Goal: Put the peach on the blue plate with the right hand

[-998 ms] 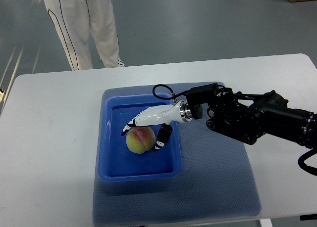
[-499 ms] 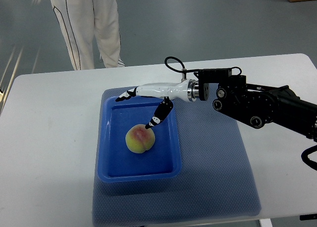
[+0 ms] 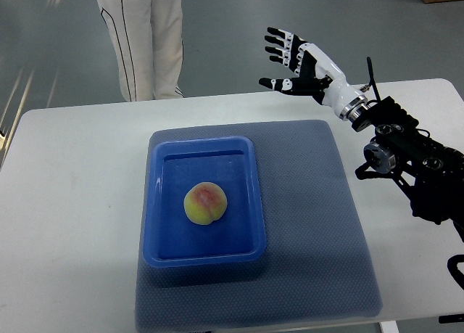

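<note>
Because the peach [image 3: 205,204] lies alone near the middle of the blue plate [image 3: 250,202], left of the frame's centre, you can judge the placing as done: nothing touches the fruit and it sits flat on the plate's floor, apart from every wall. Your right robot hand [image 3: 293,61] hangs in the upper right of the frame, above the far edge of the surface [image 3: 72,202] and well apart from the plate, with its fingers [image 3: 279,46] spread wide and nothing in them. A hand held that high and that open looks like one cleared out of the way, so the fruit has no chance of being knocked. The left arm does not show at all.

Look at what keeps things where they are. The plate is really a shallow rectangular tray of smooth, glossy blue plastic with rounded corners and a raised rim, so a round fruit that rolls would likely be stopped by the wall. Under it lies a blue-grey mat [image 3: 312,224] with a fine woven or dimpled texture, which probably grips the tray. The peach is roundish, yellow-green with a pink-red blush on top, and its skin looks matte. The surface itself is plain white with rounded corners. A person's legs in white trousers [image 3: 145,35] stand beyond it, at the upper left.
</note>
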Controlling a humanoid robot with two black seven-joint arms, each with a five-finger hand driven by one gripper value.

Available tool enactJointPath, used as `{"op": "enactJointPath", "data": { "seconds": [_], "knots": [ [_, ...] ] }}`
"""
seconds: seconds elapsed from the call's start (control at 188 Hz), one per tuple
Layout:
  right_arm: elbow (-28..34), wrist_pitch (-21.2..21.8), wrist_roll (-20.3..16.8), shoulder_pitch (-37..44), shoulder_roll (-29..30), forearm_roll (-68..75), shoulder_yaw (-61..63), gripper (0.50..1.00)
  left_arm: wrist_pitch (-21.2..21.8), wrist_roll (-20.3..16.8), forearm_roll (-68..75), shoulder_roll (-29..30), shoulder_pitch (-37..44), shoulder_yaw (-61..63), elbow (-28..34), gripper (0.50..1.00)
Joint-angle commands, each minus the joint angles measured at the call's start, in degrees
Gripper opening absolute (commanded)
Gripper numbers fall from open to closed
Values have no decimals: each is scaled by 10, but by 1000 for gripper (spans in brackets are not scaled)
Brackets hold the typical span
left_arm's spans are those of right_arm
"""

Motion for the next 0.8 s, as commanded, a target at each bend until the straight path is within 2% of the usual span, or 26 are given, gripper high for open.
{"op": "enactJointPath", "data": {
  "seconds": [0.0,0.058,0.112,0.117,0.191,0.372,0.797],
  "knots": [
    [0,-18,-1,-16,1,58,14,921,0,0,0,0,1,0,0,1000],
    [-3,-39,-1,-31,2,150,15,921,0,0,0,0,0,0,0,1000],
    [-3,-39,-1,-31,2,150,15,921,0,0,0,0,0,0,0,1000],
    [-10,-51,-1,-38,3,196,15,923,0,0,0,0,1,0,0,1000],
    [-27,-68,1,-44,6,228,12,928,0,0,0,0,0,0,0,1000],
    [-58,-80,-1,-46,27,230,7,930,0,0,0,0,0,0,0,1000],
    [-58,-88,7,-63,31,230,8,930,0,0,0,0,1,0,0,1000]
  ]
}}
